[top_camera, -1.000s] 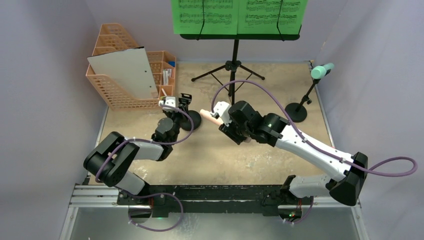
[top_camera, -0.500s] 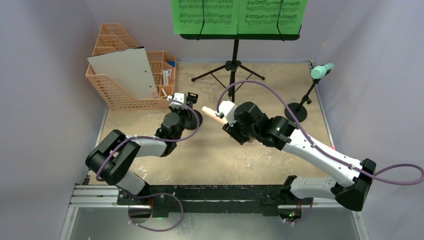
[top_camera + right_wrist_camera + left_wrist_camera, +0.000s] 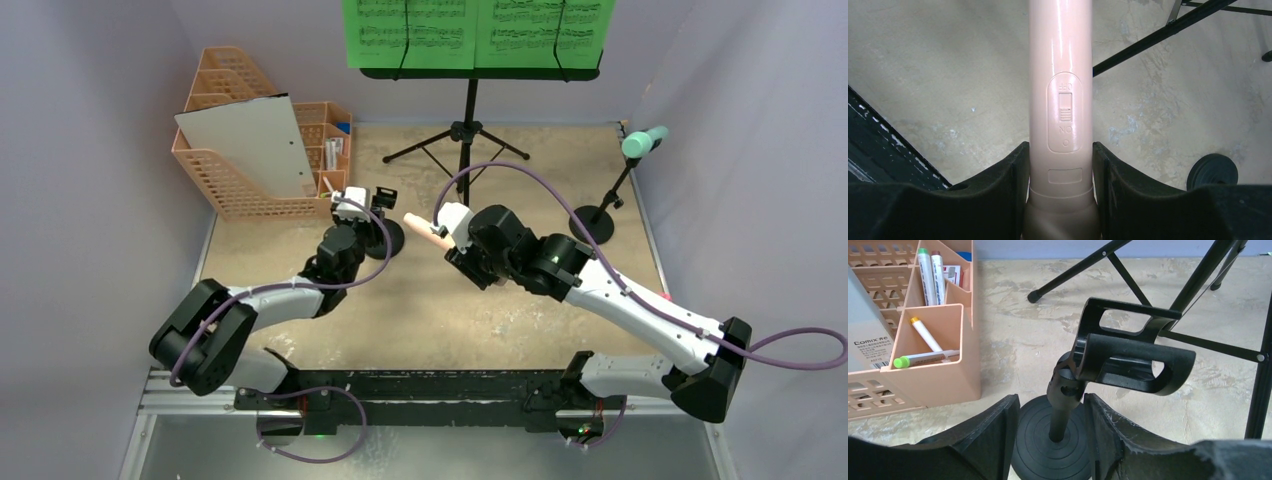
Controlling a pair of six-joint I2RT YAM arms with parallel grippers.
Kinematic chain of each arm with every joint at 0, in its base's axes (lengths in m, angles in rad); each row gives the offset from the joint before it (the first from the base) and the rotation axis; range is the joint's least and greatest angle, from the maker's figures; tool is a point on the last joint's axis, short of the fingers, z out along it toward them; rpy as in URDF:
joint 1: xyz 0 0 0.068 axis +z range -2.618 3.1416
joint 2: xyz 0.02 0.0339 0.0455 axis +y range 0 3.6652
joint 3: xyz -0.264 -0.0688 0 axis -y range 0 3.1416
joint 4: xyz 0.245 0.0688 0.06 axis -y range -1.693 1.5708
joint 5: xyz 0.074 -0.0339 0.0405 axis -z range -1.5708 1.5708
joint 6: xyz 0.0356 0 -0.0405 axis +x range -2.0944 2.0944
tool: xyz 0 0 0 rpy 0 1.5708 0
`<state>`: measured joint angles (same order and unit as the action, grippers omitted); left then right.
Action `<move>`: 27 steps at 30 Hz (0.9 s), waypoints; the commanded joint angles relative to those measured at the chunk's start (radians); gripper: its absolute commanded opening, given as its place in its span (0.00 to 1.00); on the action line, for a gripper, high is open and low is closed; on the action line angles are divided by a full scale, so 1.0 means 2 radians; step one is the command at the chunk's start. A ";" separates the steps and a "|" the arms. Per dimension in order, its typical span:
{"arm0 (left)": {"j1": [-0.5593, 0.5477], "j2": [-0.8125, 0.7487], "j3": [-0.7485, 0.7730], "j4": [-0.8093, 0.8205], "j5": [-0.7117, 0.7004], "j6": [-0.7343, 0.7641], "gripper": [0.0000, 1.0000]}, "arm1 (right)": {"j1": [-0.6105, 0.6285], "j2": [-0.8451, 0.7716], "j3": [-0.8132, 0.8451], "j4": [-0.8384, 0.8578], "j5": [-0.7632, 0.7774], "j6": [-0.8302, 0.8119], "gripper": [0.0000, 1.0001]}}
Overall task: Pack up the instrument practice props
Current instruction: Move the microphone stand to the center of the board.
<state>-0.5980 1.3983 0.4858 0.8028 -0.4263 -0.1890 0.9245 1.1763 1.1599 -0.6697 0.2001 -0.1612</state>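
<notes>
- We log the toy microphone [image 3: 1060, 100] as pale, glossy pink, its switch panel embossed in the same pink.
- Two sheet-music pages [image 3: 410, 32]: bright green, printed with black staves.
- Music desk [image 3: 420, 73] and its tripod legs: black.
- Second microphone [image 3: 643, 142]: mint green, on a black holder [image 3: 594, 226].
- Near holder [image 3: 1063, 450]: black, with concentric rings on the round base.
- File organizer [image 3: 225, 185]: peach-orange mesh grid.
- Board [image 3: 250, 140]: grey-white with black print.
- Markers [image 3: 924, 275]: white barrels with green, red and yellow caps.
- Table [image 3: 420, 310]: sandy beige, mottled paler.
</notes>
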 commanded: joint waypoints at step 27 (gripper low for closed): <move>0.018 0.092 0.009 0.137 0.018 0.037 0.16 | 0.001 -0.033 -0.017 0.026 0.002 -0.008 0.00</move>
<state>-0.5694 1.6028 0.5056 0.9699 -0.3351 -0.1402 0.9245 1.1381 1.1362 -0.6510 0.1989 -0.1616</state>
